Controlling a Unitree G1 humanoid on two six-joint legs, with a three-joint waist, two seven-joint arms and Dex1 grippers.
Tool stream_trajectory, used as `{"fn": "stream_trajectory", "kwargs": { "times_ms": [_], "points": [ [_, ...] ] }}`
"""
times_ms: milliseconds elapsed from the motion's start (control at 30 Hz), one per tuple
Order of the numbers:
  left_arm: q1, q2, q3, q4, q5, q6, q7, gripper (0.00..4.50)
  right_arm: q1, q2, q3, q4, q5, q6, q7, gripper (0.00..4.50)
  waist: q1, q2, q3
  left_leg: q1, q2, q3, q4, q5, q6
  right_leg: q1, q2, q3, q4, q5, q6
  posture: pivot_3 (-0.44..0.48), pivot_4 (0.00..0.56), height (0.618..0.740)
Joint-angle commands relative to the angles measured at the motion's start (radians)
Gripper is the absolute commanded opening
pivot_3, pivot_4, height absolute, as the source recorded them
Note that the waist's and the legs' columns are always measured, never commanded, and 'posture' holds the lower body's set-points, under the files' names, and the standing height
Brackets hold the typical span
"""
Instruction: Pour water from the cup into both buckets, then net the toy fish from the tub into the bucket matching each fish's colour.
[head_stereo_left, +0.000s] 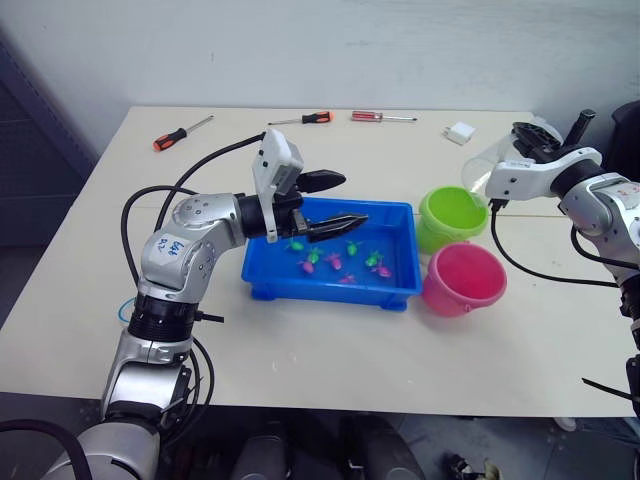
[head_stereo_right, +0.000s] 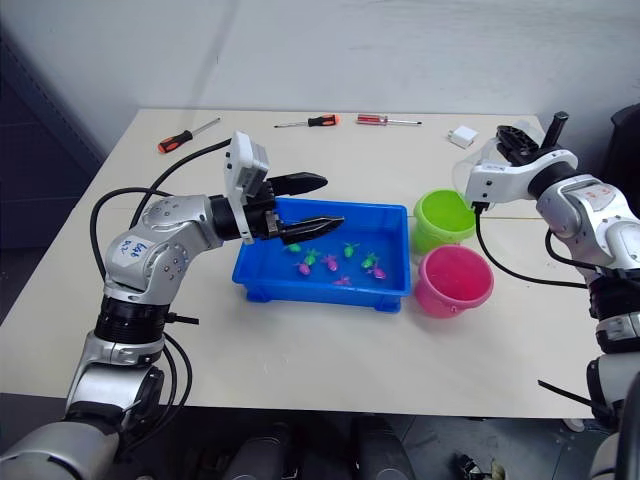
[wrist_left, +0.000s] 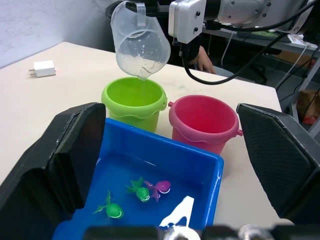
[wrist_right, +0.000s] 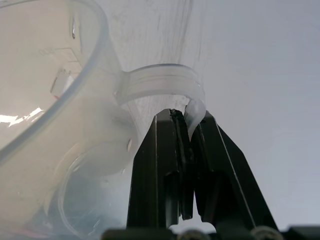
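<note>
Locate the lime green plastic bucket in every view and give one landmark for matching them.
Left eye view: lime green plastic bucket, right of centre.
Right eye view: right of centre.
Left wrist view: centre, under the tilted clear jug.
Right wrist view: none to point to.
Landmark: the pink bucket touching its side.

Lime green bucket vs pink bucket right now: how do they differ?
The round lime green plastic bucket sits under the tilted clear plastic cup held by the right gripper; the round pink plastic bucket has nothing over it. The green bucket is farther from the robot. Both stand upright beside the blue tub.
</note>
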Motion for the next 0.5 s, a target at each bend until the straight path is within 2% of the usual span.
{"fn": "stream_trajectory", "kwargs": {
  "times_ms": [33,133,267,500],
  "points": [
    [-0.007,-0.006,-0.002,-0.021,-0.002,-0.021,-0.012,4.5,0.0,0.023,-0.102,0.009,0.128,0.047,0.032,0.02,0.0,0.0,0.0,0.0,0.0,0.0,0.0,0.0,0.0,0.0,0.0,0.0,0.0,0.0,0.0,0.0,0.15,0.74],
    [-0.009,-0.006,-0.002,-0.025,-0.008,-0.015,-0.021,4.5,0.05,0.061,-0.184,0.014,0.254,0.098,0.081,0.02,0.0,0.0,0.0,0.0,0.0,0.0,0.0,0.0,0.0,0.0,0.0,0.0,0.0,0.0,0.0,0.0,0.15,0.74],
    [-0.014,-0.006,0.01,-0.028,-0.026,-0.002,-0.032,4.5,0.142,0.169,-0.412,-0.053,0.541,0.297,0.142,0.02,0.003,0.0,0.0,0.0,0.0,-0.001,0.001,0.0,0.0,0.002,0.0,-0.001,0.004,0.0,0.0,0.0,0.15,0.74],
    [-0.007,0.009,0.029,-0.069,-0.097,0.025,-0.098,4.5,0.358,0.296,-0.746,-0.392,0.846,0.674,0.113,0.02,0.005,0.0,0.0,-0.001,0.0,-0.002,0.001,0.0,0.0,0.001,0.0,-0.002,0.005,0.0,0.0,0.0,0.15,0.74]
  ]
}}
